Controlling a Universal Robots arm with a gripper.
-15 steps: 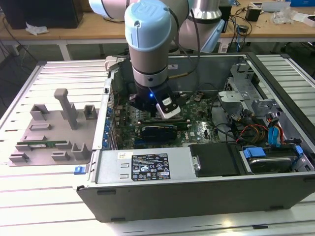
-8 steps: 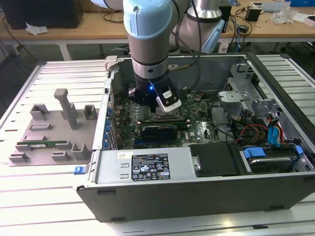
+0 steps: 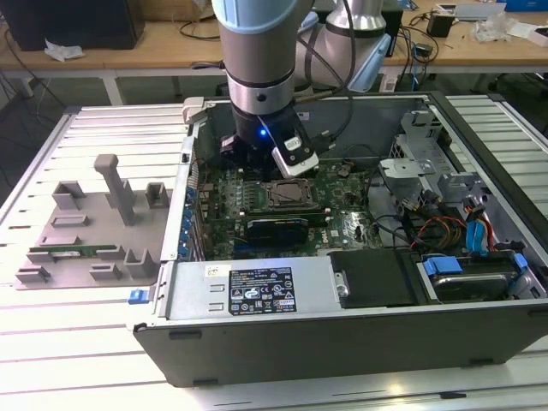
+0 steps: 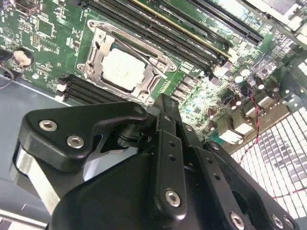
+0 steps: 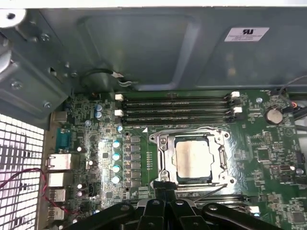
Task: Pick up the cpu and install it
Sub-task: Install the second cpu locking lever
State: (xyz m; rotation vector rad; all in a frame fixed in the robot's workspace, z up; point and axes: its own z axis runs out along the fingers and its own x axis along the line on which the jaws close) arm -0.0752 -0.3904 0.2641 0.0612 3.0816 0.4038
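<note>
The cpu point(image 5: 193, 158) lies flat in the metal socket frame point(image 5: 160, 158) on the green motherboard, silver top up; in the second wrist view the cpu point(image 4: 123, 69) has the frame's thin wire lever crossing its corner. In the exterior view the cpu point(image 3: 291, 195) sits just in front of the arm's wrist. My gripper point(image 4: 165, 103) hangs above the board beside the socket, its black fingers pressed together with nothing between them. The gripper point(image 5: 165, 188) tip stands at the socket's left edge, apart from the chip.
Memory slots point(image 5: 175, 108) run along the socket's far side. A black card point(image 3: 276, 228) stands in front of the socket, with the power supply point(image 3: 248, 291) nearer still. Drive cage and cables point(image 3: 445, 214) fill the case's right. A grey tray point(image 3: 94, 223) holds a green memory stick point(image 3: 73, 253).
</note>
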